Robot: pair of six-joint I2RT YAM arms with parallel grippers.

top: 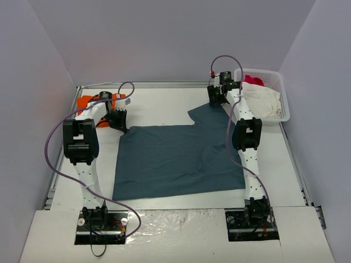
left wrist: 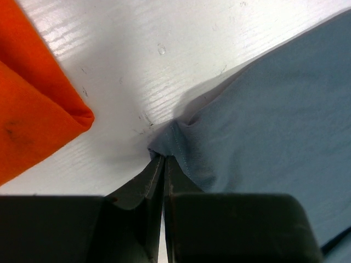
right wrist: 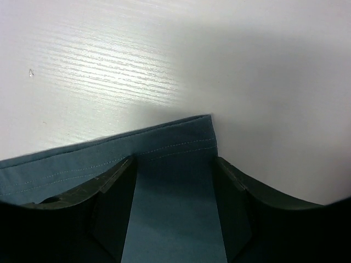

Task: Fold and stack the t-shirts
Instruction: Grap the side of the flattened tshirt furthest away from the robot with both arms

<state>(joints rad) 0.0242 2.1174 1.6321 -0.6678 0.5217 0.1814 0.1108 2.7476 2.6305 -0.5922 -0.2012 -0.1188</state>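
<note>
A slate-blue t-shirt [top: 175,159] lies spread flat in the middle of the table, one sleeve reaching to the far right. My left gripper [top: 117,118] is at its far left corner. In the left wrist view that gripper [left wrist: 163,158] is shut, and the shirt's corner [left wrist: 263,109] puckers into its tips. My right gripper [top: 217,98] hovers low over the sleeve's far edge. In the right wrist view it [right wrist: 175,167] stands open, with the stitched hem [right wrist: 164,145] lying flat between its fingers. A folded orange t-shirt [top: 86,103] sits at the far left, beside the left gripper [left wrist: 33,109].
A white basket [top: 277,79] stands at the far right corner, holding a white garment [top: 263,101] and a red-pink one [top: 253,80]. Grey walls close in the table on three sides. Bare white tabletop [top: 159,104] shows between the two grippers.
</note>
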